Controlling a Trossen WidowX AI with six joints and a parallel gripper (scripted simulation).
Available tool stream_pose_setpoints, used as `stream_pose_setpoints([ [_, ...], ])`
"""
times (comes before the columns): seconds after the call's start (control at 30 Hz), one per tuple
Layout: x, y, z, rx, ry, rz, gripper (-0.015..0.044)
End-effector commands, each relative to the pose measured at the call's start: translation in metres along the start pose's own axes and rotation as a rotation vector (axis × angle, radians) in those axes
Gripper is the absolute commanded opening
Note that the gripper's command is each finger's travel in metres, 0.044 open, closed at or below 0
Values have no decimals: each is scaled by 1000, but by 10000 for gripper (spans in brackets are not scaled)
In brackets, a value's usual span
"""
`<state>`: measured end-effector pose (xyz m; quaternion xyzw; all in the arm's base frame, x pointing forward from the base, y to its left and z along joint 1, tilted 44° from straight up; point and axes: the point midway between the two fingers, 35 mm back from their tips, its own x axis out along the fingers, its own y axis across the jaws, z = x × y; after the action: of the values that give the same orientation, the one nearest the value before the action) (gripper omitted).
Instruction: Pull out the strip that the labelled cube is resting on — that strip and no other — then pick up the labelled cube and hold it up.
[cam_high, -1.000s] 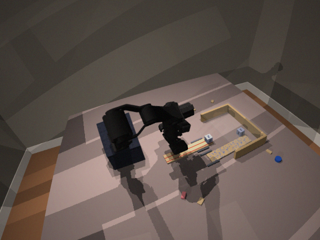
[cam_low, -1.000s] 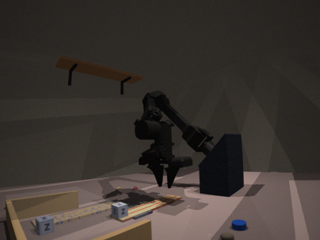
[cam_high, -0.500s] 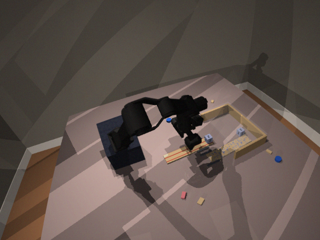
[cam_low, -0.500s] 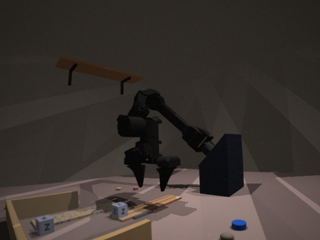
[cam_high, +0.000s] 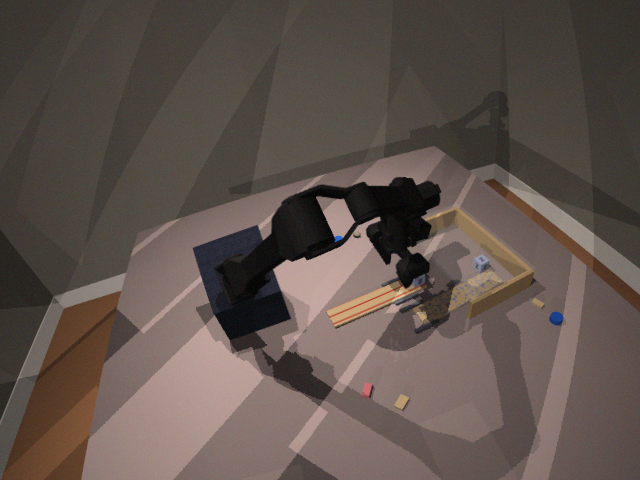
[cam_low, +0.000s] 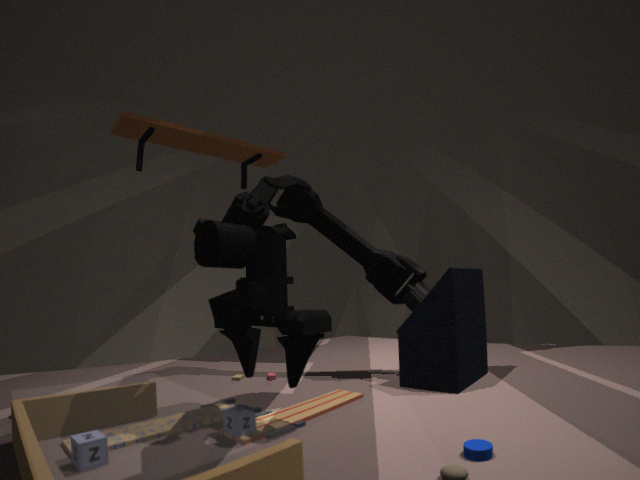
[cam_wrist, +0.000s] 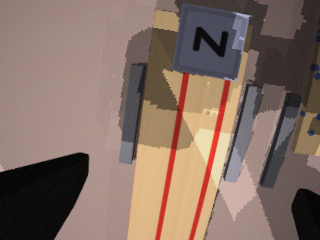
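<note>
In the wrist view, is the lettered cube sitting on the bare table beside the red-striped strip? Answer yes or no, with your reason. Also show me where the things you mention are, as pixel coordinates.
No, the lettered cube (cam_high: 418, 280) (cam_low: 238, 422) (cam_wrist: 209, 42) rests on the red-striped strip (cam_high: 361, 307) (cam_low: 315, 407) (cam_wrist: 172, 175), covering the upper part of both red lines.

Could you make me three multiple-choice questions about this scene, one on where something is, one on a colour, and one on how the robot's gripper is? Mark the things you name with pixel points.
1. Where does the lettered cube nearer the robot's base sit?
A. On the strip with red lines
B. On the blue-speckled strip
C. On the orange shelf

2. What colour is the round disc beyond the tray's walls?
A. Green
B. Blue
C. White

3. How is the gripper?
A. Shut on a cube
B. Shut on a strip
C. Open, holding nothing

1: A, the wrist view shows the cube (cam_high: 419, 280) (cam_low: 239, 421) (cam_wrist: 210, 42) on the red-lined strip (cam_high: 369, 304) (cam_low: 315, 406) (cam_wrist: 172, 175).
2: B, the disc (cam_high: 556, 318) is plainly blue.
3: C, the gripper's (cam_low: 271, 381) fingers stand wide apart above the strip.
</note>
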<state>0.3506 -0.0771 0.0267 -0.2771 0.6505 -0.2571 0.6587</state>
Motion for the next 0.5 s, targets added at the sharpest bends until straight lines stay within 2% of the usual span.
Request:
stream_pose_setpoints([
  [0.0,-2,0,14,7,-1,2,440],
  [0.33,-7,1,55,8,-2,2,440],
  [0.47,-3,1,55,8,-2,2,335],
])
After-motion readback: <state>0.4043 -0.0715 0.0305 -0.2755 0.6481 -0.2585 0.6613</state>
